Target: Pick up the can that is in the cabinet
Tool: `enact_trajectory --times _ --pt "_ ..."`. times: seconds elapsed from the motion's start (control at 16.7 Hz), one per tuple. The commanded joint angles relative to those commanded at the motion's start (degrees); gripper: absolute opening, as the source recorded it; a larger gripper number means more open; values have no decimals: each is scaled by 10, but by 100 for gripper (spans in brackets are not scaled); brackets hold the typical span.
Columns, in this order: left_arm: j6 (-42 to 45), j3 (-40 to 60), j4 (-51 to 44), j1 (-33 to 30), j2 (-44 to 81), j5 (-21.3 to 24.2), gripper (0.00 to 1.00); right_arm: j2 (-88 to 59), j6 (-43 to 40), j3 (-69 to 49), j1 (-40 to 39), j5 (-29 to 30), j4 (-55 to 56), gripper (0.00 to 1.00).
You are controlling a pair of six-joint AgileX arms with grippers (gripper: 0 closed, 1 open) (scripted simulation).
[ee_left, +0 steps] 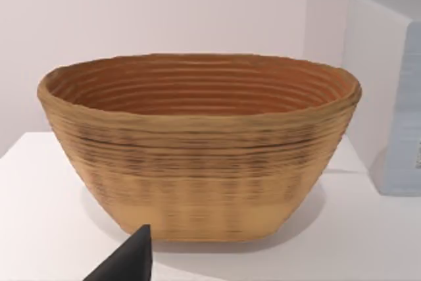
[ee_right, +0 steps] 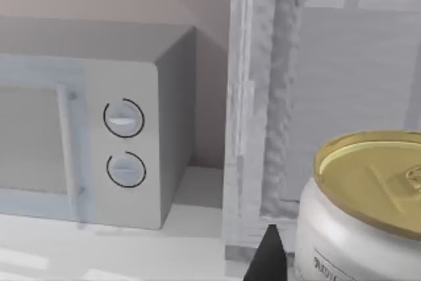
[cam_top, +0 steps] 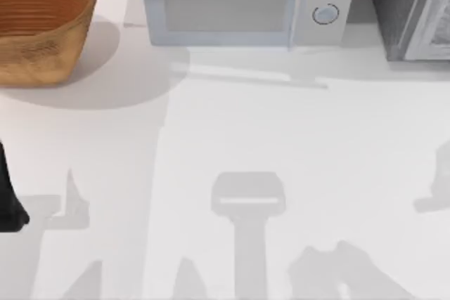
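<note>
The white surface (cam_top: pixel 232 138) carries, along its far edge in the top view, a wicker basket (cam_top: pixel 39 26) at the left, a white microwave (cam_top: pixel 242 1) with two round dials in the middle, and the dark grey speckled cabinet (cam_top: pixel 401 5) at the far right, with its pale framed door panel (cam_top: pixel 436 26) at the picture's right edge. In the right wrist view the cabinet's pale door frame (ee_right: pixel 253 110) stands upright just beside the microwave (ee_right: pixel 99 143), and the can (ee_right: pixel 368 208) sits close to the camera, upright, silver-bodied with a gold lid and pull tab, in front of the grey inner wall of the cabinet. A dark fingertip of the right gripper (ee_right: pixel 266 258) shows just beside the can; whether the right gripper is open or closed around the can I cannot tell. The left arm (cam_top: pixel 8 198) is a dark shape at the left edge of the surface, near the basket. In the left wrist view the basket (ee_left: pixel 197 149) stands on the surface, with one dark fingertip of the left gripper (ee_left: pixel 128 261) in front of it; how far it is open I cannot tell
</note>
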State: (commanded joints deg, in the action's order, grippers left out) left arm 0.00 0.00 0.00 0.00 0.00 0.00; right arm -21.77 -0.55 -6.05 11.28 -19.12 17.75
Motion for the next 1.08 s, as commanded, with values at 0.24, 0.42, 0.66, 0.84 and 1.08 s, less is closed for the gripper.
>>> enact_trajectory --times 0.24,0.42,0.66,0.84,1.08 --pt "0 0 0 0 0 0 100 -227 -6 -57 106 -182 166 0" --pt "0 0 0 0 0 0 100 -421 -11 -104 194 -332 303 0" --pt "0 0 0 0 0 0 100 -676 -17 -165 308 -527 481 0" --pt "0 0 0 0 0 0 100 -845 -21 -204 381 -655 596 0" --pt "0 0 0 0 0 0 100 -1005 -26 -243 453 -779 709 0"
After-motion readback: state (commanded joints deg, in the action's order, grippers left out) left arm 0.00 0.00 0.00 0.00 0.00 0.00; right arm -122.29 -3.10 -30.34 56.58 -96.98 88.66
